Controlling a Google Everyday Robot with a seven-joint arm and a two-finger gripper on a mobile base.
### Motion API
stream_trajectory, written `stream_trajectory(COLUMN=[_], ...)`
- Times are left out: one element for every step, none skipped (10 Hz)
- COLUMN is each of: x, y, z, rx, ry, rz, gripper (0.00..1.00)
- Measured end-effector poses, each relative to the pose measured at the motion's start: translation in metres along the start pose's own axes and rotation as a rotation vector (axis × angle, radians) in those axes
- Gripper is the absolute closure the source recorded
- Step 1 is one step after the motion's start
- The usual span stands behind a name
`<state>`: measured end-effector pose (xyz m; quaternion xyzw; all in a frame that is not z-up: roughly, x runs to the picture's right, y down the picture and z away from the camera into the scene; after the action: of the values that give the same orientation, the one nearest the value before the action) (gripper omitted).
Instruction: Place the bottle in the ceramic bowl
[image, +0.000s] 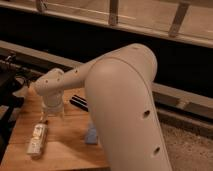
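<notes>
The bottle (37, 139) lies on its side on the wooden table (65, 145), near the front left, with its pale label up and its dark cap pointing away. My gripper (51, 113) hangs from the white wrist just above and behind the bottle's cap end, apart from it. A dark, low thing (79, 102) shows right of the wrist, partly hidden by my arm; I cannot tell whether it is the ceramic bowl.
My large white arm (122, 105) fills the middle and right of the view and hides much of the table. A small blue object (91, 134) lies on the table right of the bottle. Dark equipment (10, 80) stands beyond the table's left edge.
</notes>
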<state>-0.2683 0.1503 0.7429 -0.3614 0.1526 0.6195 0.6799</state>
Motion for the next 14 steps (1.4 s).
stream_trajectory(x=[-0.001,0.0,0.001,0.004,0.007,0.012,0.013,0.014,0.013,0.016,0.016,0.014,0.012,0.012], y=[0.003,0.015,0.032,0.054,0.076,0.091,0.101,0.103,0.104,0.107,0.105,0.098,0.092,0.09], z=[0.0,0.002,0.005,0.01,0.016,0.021,0.025,0.028,0.033,0.04,0.047,0.05,0.053,0.057], rx=[-0.012,-0.026,-0.043,-0.061,-0.075,-0.087,-0.093,-0.093,-0.087,-0.074,-0.059,-0.04,-0.02,-0.006], ry=[0.003,0.008,0.012,0.02,0.03,0.043,0.058,0.076,0.087,0.103,0.115,0.12,0.122,0.127], rz=[-0.03,-0.064,-0.098,-0.14,-0.18,-0.214,-0.241,-0.255,-0.26,-0.265,-0.261,-0.245,-0.229,-0.221], gripper=[0.35,0.35,0.35,0.35,0.35,0.35,0.35,0.35,0.35,0.35,0.35,0.35,0.35,0.35])
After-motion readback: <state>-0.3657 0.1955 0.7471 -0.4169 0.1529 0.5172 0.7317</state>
